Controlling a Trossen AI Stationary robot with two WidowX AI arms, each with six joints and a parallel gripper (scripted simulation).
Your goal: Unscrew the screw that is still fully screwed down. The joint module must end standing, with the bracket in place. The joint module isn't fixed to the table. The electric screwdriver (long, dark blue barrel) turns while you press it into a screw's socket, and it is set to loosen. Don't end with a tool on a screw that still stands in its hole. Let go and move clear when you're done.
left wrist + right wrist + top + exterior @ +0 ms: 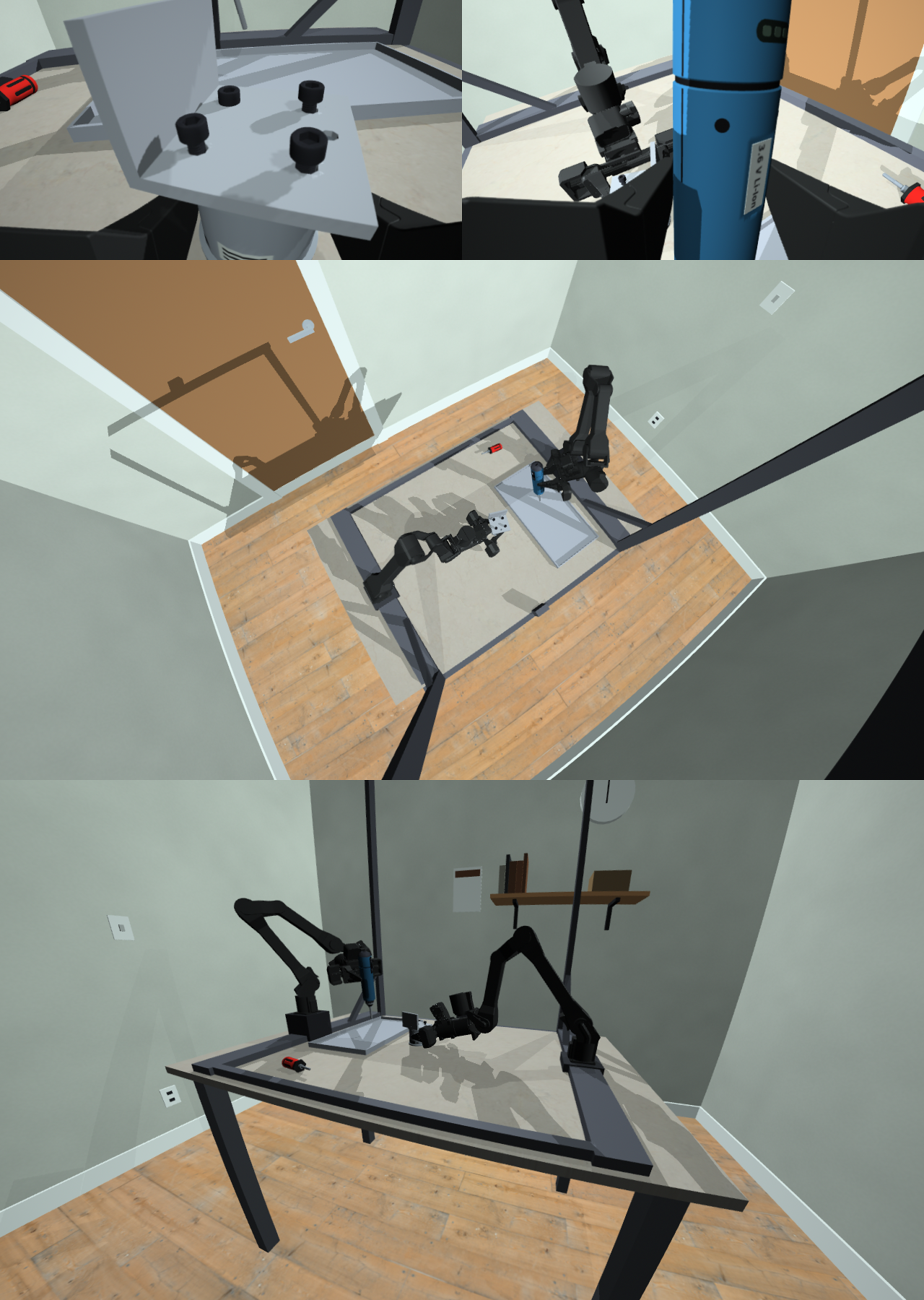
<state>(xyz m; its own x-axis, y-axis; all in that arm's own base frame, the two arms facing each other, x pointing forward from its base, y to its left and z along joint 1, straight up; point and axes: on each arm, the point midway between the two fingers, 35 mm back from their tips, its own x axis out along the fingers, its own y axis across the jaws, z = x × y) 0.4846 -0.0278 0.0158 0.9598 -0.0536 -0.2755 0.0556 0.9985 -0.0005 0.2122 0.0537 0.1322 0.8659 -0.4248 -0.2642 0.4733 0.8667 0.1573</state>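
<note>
The joint module (253,231) stands upright on the table, with the grey L-shaped bracket (499,522) (409,1020) (234,144) on top. Three black screws (192,130) (311,92) (308,148) stand raised on their shanks. One screw (229,96), beside the bracket's upright wall, has its head down on the plate. My left gripper (257,181) (487,531) is shut on the module's body below the bracket. My right gripper (718,167) (542,478) is shut on the blue electric screwdriver (722,101) (537,479) (367,977), holding it near upright, bit down, above the tray and away from the screws.
The shallow grey tray (576,552) (411,108) lies beyond the module, on the right arm's side. A red screwdriver (495,448) (291,1063) (19,88) (914,195) lies on the table beside the tray. Dark frame beams (413,473) border the work area.
</note>
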